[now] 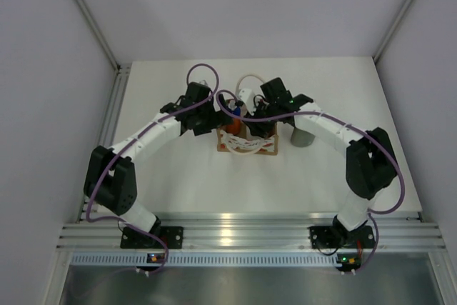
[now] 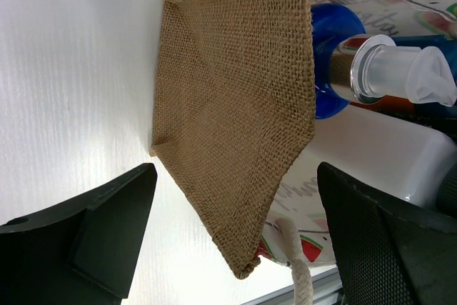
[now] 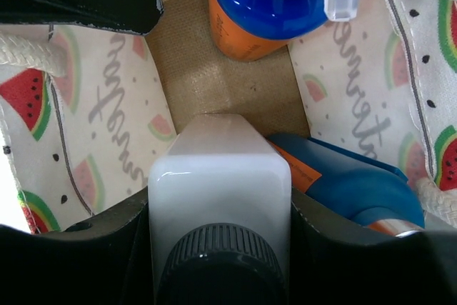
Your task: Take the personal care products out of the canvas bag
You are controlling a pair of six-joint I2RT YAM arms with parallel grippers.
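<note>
White plastic bottle (image 3: pixel 218 169) pinched in right gripper (image 3: pixel 218 223) inside bag (image 2: pixel 228 91): rigid, light, glossy, may slip; hold flat sides. Left gripper (image 2: pixel 237 173) wide open by soft burlap.

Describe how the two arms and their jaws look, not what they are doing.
The left arm and right arm match: white tubular links with bulky black joint housings. A purple cable loops along each. The jaws are matte black, blocky wedges.
</note>
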